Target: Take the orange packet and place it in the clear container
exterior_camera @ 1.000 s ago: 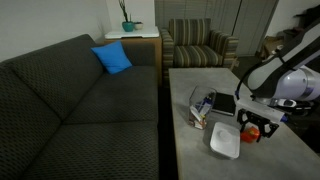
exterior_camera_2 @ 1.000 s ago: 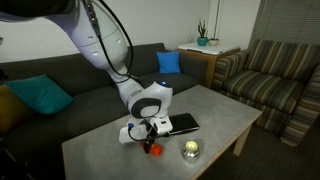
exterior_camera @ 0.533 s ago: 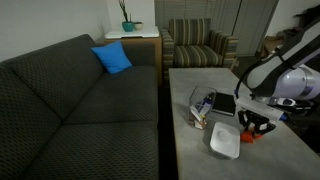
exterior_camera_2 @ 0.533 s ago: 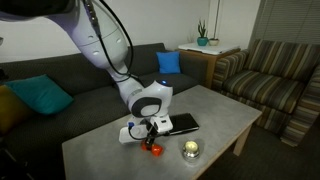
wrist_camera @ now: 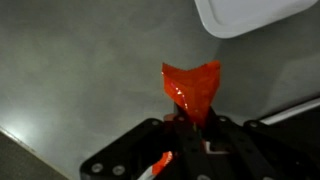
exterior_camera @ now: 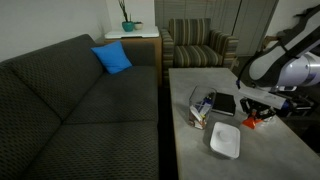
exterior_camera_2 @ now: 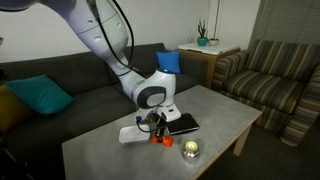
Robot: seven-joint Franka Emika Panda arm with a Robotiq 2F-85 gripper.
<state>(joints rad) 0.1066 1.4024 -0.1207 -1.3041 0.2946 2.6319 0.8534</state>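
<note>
My pincer (wrist_camera: 193, 122) is clamped on the orange packet (wrist_camera: 192, 90). In the wrist view, the packet sits in the middle of the frame, just above my two fingers. The grey table (wrist_camera: 80, 70) is behind it. I think the packet hangs a little above the table, but I cannot be sure.

The packet looks soft and light, like a little bag of sauce. It is shiny, so it may be slippery. It bends where I pinch it: its middle is squeezed thin and both ends fan out wide. I hold it near its middle, so it is less likely to swing or slide out. I should squeeze firmly but not so hard that it pops. A hold nearer one end would be less safe.

In the wrist view, its long side runs from the bottom of the frame to the top. One wide end points up, toward the white dish (wrist_camera: 250, 12) in the upper right corner.

In an exterior view, the packet (exterior_camera: 251, 121) is at the right of the frame, under my pincer (exterior_camera: 255, 117). The clear container (exterior_camera: 197, 101) is to the left of it, past the black book (exterior_camera: 224, 103). The white dish (exterior_camera: 225, 141) lies lower down. The packet is not yet in the container.
</note>
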